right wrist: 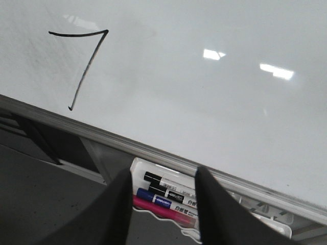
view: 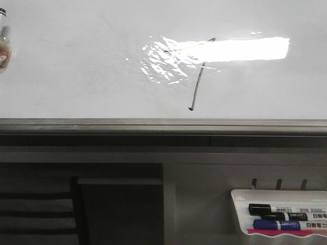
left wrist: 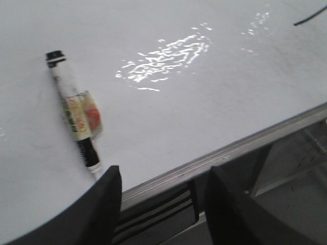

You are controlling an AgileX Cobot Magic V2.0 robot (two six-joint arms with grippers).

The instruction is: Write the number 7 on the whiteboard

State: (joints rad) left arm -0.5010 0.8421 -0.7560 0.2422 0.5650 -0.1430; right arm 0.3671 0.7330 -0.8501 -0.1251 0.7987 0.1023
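The whiteboard (view: 76, 76) lies wide and glossy with a bright light reflection. The number 7 (view: 198, 84) is drawn on it in thin dark line, beside the reflection. It shows whole in the right wrist view (right wrist: 88, 71), and only one end of a stroke shows in the left wrist view (left wrist: 309, 18). My left gripper (left wrist: 163, 176) is open and empty over the board's near frame edge, next to a marker (left wrist: 76, 112) lying on the board. My right gripper (right wrist: 163, 176) is open and empty above the marker tray (right wrist: 138, 163). Neither gripper shows in the front view.
The marker on the board shows at the far left edge of the front view (view: 4, 46). The white tray (view: 240, 196) hangs below the grey frame edge (view: 153, 124) at the right, holding black, blue and pink markers (view: 278, 217). Dark furniture (view: 117, 214) stands below the board.
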